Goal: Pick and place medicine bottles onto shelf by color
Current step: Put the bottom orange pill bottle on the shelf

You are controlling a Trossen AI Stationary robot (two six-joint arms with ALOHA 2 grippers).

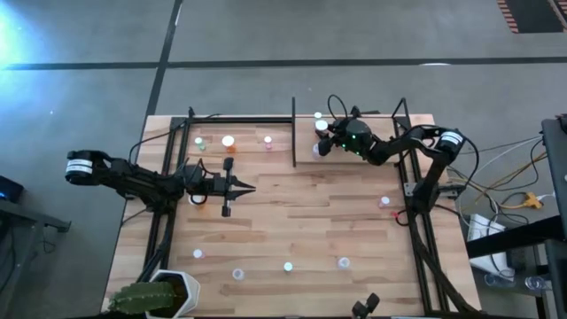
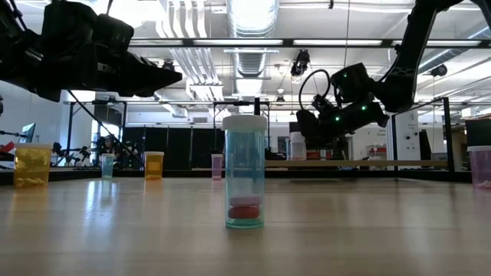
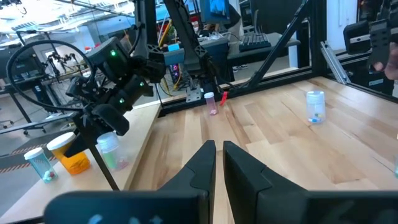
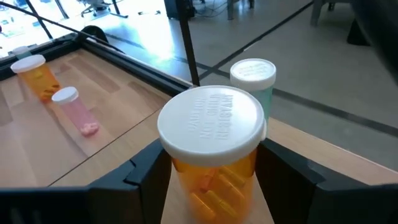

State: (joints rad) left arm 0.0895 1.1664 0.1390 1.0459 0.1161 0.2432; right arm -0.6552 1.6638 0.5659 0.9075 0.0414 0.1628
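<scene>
Right gripper [image 4: 211, 180] reaching over the shelf [image 1: 354, 159], fingers straddling an orange bottle [image 4: 211, 149] beside the divider bar [image 1: 294, 133]; left gripper [image 3: 217, 162] pressed together.

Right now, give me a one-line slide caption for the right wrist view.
Right gripper straddles an orange bottle with a white cap, a pale green bottle just behind it on the shelf.
</scene>
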